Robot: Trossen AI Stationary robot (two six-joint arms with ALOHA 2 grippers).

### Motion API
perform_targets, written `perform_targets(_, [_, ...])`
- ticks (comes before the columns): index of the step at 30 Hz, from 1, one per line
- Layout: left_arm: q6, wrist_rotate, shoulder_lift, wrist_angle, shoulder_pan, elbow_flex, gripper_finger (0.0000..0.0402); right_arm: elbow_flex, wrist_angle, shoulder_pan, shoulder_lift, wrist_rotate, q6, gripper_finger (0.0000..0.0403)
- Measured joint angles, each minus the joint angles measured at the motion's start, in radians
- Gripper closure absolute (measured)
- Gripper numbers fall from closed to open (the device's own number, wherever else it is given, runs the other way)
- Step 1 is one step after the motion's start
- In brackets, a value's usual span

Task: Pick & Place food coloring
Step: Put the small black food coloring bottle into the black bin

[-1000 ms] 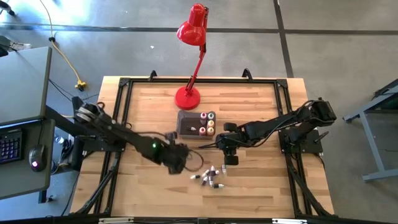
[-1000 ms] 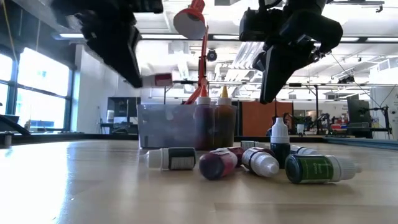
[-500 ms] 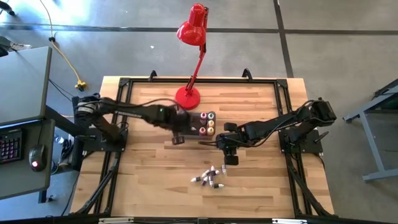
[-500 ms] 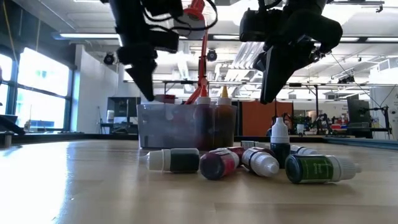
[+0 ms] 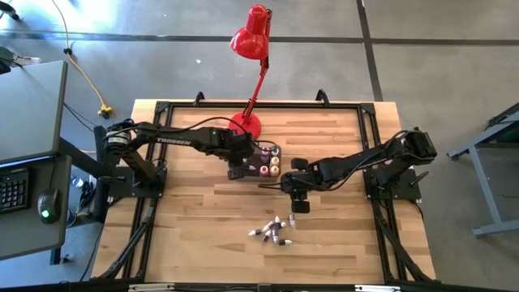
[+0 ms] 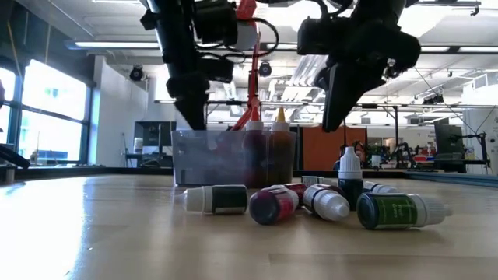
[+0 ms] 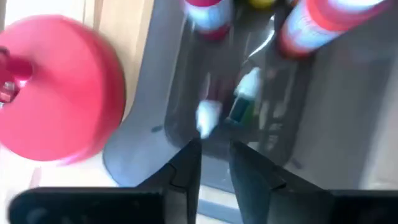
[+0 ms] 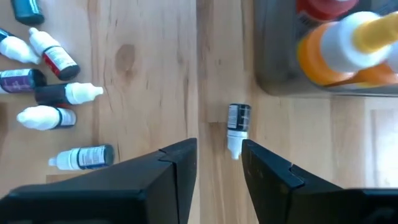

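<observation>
The left gripper (image 5: 236, 169), carried over the grey tub (image 5: 246, 166) from the loose pile of food coloring bottles (image 5: 272, 230) nearer the table's front, parts its fingers; a bottle (image 7: 244, 102) drops inside. The right gripper (image 5: 300, 204) hovers beside the tub, fingers apart, empty.

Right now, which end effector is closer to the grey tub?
Left. The left end effector hangs over the grey tub's near-left corner; the right end effector hovers off to its right, nearer the loose bottles.
</observation>
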Motion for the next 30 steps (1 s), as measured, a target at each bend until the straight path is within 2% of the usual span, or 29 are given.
perform_targets(3, [0.0,0.005,-0.004,0.032,-0.004,0.005,0.0309,0.0,0.007,0.0,0.027,0.004,0.009,0.027])
perform_targets(5, [-0.011,0.009,-0.003,-0.005,-0.004,0.016,0.0306,0.0,0.007,0.0,0.046,0.004,0.012,0.0258])
perform_targets(12, [-0.035,0.012,-0.012,-0.148,-0.003,0.155,0.0305,0.0,0.014,-0.011,0.109,0.009,-0.018,0.0206])
perform_targets(16, [-0.038,0.028,-0.013,-0.197,-0.003,0.238,0.0305,0.0,0.014,-0.043,0.148,0.008,-0.003,0.0193])
perform_targets(23, [-0.061,0.031,-0.013,-0.277,-0.003,0.374,0.0305,0.0,0.017,-0.111,0.209,-0.006,-0.004,0.0203])
perform_targets(30, [-0.061,0.033,-0.013,-0.317,-0.003,0.444,0.0305,0.0,0.021,-0.14,0.217,-0.045,-0.026,0.0247])
